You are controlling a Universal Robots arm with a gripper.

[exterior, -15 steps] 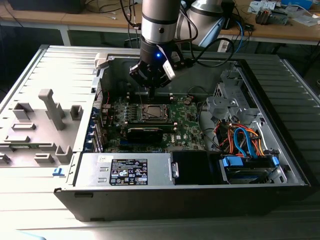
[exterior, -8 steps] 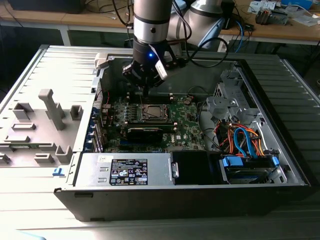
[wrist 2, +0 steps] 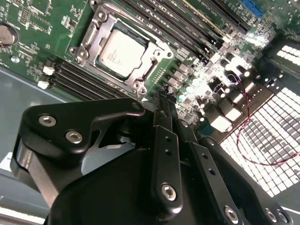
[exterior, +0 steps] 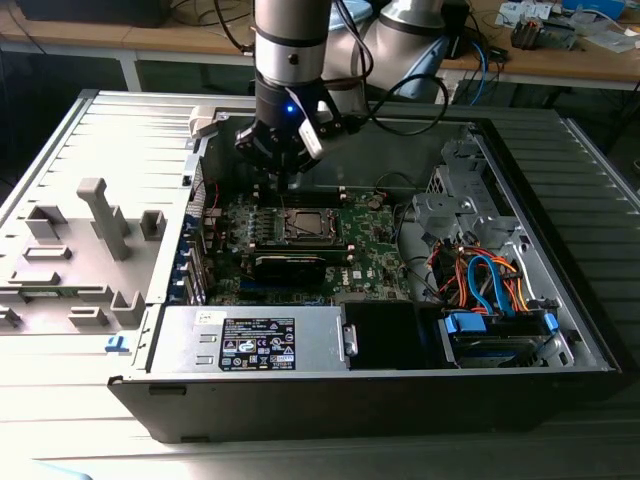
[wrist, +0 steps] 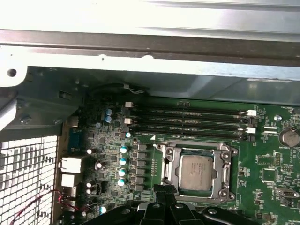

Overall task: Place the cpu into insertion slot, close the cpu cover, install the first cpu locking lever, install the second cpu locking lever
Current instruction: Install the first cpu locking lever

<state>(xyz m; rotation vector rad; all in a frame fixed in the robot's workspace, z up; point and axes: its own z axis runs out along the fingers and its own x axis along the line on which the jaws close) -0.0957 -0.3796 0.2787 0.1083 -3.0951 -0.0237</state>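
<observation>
grey ribbed tabletop surrounds an open computer case (exterior: 560, 260), with the green board (exterior: 375, 250) near the exterior view's middle. the gripper (wrist 2: 165, 96) hangs just beside the socket (exterior: 307, 226), its fingers (wrist 2: 162, 115) pressed together and carrying nothing. the chip (wrist 2: 121, 54) already lies in the socket, upper left of the second wrist view and lower right of centre in the first wrist view; the metal frame (wrist 2: 96, 33) around it looks swung down, though i cannot tell whether either lever is latched. the risk is the closed fingertips slipping off a thin lever and striking the small parts beside the socket. stickers on the power box (exterior: 255, 340) at lower centre of the exterior view carry print too small to read.
</observation>
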